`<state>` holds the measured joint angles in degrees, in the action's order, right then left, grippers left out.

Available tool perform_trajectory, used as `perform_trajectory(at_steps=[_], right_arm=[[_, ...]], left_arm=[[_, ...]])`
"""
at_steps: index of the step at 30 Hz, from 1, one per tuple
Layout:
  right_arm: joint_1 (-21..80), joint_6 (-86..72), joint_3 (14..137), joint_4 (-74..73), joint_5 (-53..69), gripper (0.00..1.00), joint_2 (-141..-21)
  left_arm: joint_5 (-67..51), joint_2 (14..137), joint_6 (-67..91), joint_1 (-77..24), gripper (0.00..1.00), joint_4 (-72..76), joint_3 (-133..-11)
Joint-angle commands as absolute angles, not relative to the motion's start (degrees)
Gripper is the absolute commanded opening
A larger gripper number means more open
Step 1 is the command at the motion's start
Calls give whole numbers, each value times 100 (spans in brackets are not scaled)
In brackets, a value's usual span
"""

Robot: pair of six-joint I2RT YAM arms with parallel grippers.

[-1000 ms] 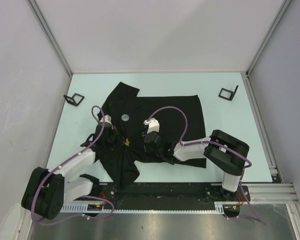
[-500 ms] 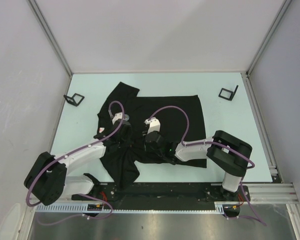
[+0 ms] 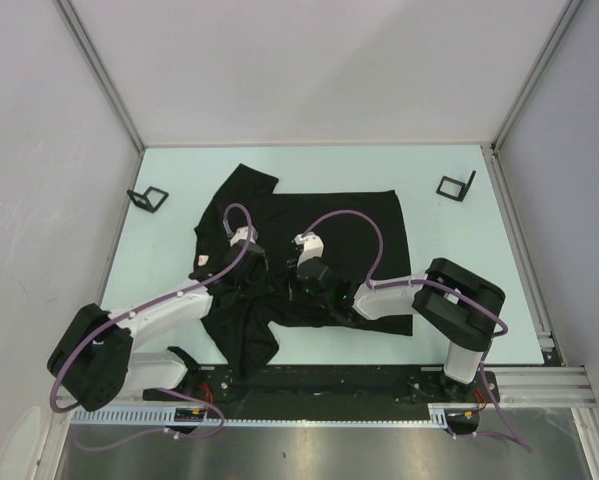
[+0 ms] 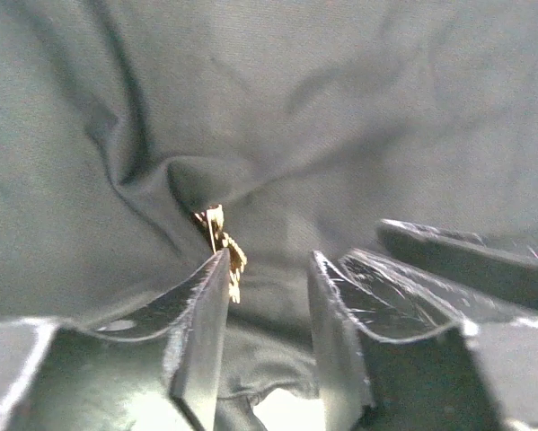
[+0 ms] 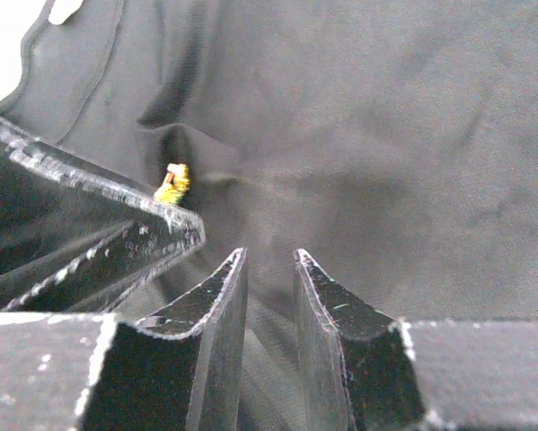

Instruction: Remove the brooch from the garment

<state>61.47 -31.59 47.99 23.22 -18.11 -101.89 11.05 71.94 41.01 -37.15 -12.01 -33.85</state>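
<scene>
The garment (image 3: 349, 215) is a black T-shirt spread on the pale table, with its white-and-red collar label (image 3: 201, 260) at the left. The brooch (image 4: 224, 241) is small and gold. It sits in a pucker of cloth just past my left gripper's (image 4: 270, 256) left finger, outside the open jaws. In the right wrist view the brooch (image 5: 172, 184) shows yellow behind the left gripper's finger (image 5: 116, 215). My right gripper (image 5: 269, 253) rests low on the garment (image 5: 385, 135), jaws narrowly open, with cloth showing through the gap. From above, the left gripper (image 3: 264, 280) and the right gripper (image 3: 297, 285) nearly meet, hiding the brooch.
Two small black wire stands are on the table, one at the far left (image 3: 147, 197) and one at the far right (image 3: 457, 186). Grey walls close in the table on three sides. The right gripper's finger (image 4: 466, 260) lies close beside my left jaws.
My left arm has reached further right across the shirt, and its jaws have gone from shut to open. The right gripper has shifted slightly right with its gap unchanged.
</scene>
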Motion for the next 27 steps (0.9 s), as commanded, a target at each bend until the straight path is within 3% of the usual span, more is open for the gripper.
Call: perform_trajectory(at_steps=[1, 11, 15, 21, 27], right_arm=[[6003, -3427, 4764, 2926, -1161, 32, -10090], [5862, -3753, 4764, 3383, -502, 38, -10037], [5766, -3946, 4842, 3744, -62, 47, -10274], [5757, -4052, 5273, 3788, 369, 49, -10757], [5757, -4043, 5467, 3762, 431, 44, -11012]], left_arm=[[835, 6751, 3982, -3735, 49, -897, -3200], [439, 6338, 4008, -3621, 61, -712, -3015], [764, 5714, 4087, -3341, 63, -1176, -2962], [107, 5238, 4377, -2340, 49, -1022, -2401], [-641, 6002, 4333, -2066, 33, -466, -2294]])
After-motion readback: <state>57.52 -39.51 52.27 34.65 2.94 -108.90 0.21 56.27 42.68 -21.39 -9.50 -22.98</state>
